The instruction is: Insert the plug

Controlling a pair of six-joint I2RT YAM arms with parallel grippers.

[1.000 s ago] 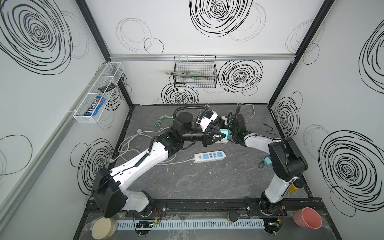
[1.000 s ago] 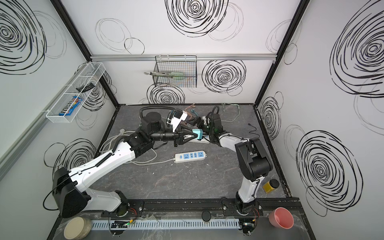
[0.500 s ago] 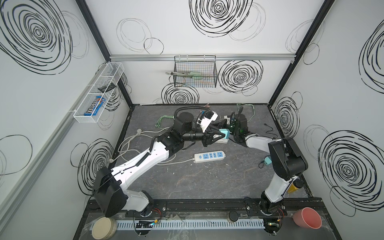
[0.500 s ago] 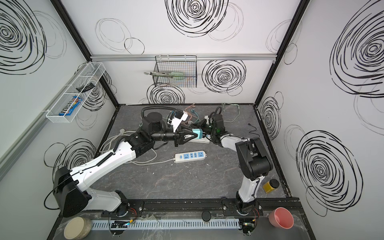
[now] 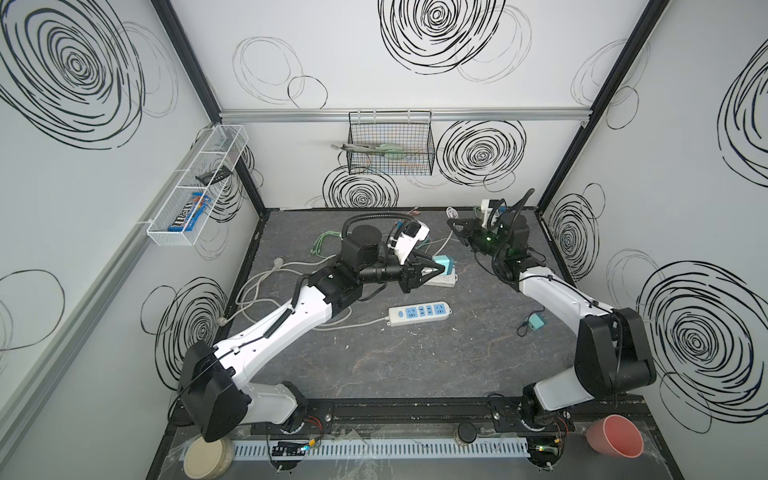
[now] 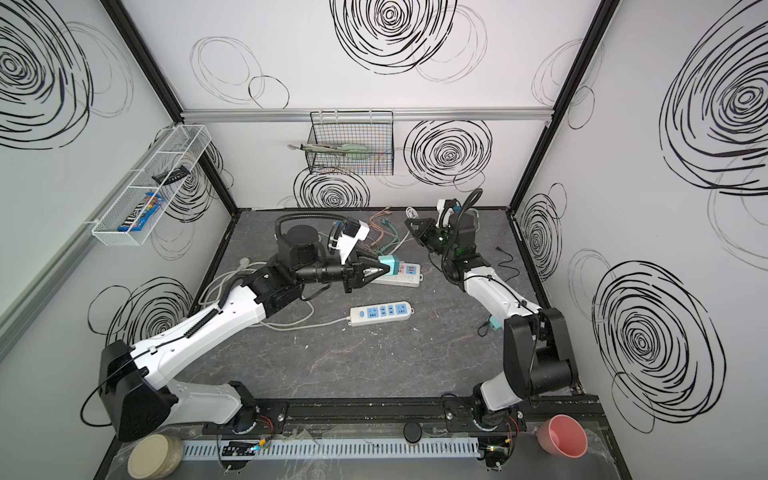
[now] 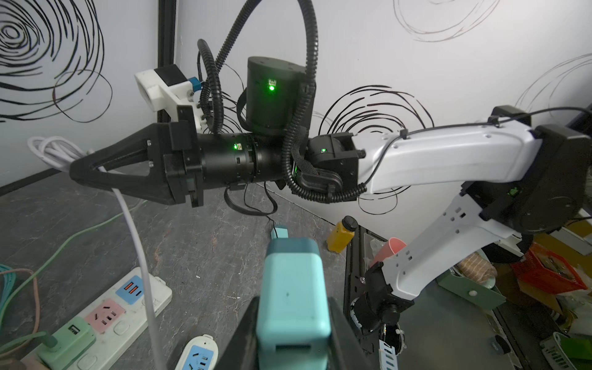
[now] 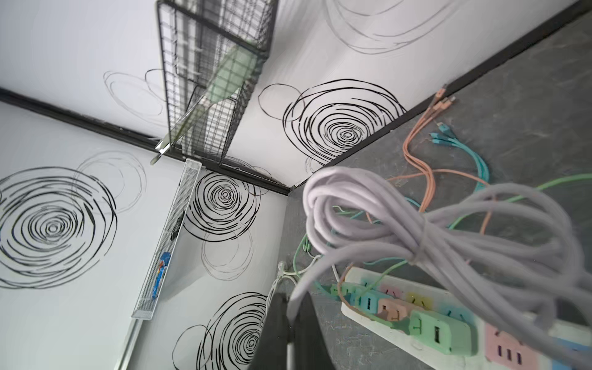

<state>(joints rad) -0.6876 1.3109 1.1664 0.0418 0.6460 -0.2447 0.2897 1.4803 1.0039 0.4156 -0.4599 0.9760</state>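
Observation:
A teal plug [image 5: 444, 263] [image 6: 391, 264] is clamped in my left gripper [image 5: 437, 271] [image 6: 385, 271], which is shut on it well above a white power strip with coloured sockets [image 5: 444, 281] [image 6: 401, 277]. In the left wrist view the plug [image 7: 293, 298] fills the gap between the jaws, a slot on its near face. My right gripper [image 5: 451, 223] [image 6: 409, 225] hangs raised at the back right, away from the strip. It is shut on a white cable [image 8: 368, 224] [image 7: 134, 230] whose coiled bundle dangles past the fingertips.
A second white strip with blue sockets [image 5: 419, 312] lies nearer the front, its lead running left. Green, orange and teal cables [image 8: 448, 153] trail by the back wall. A small teal adapter [image 5: 536, 322] lies at the right. A wire basket [image 5: 390, 143] hangs on the back wall.
The right gripper stood open beside the plug over the coloured strip. It shut on the white cable, then lifted away toward the back right with it. The left arm has moved slightly left.

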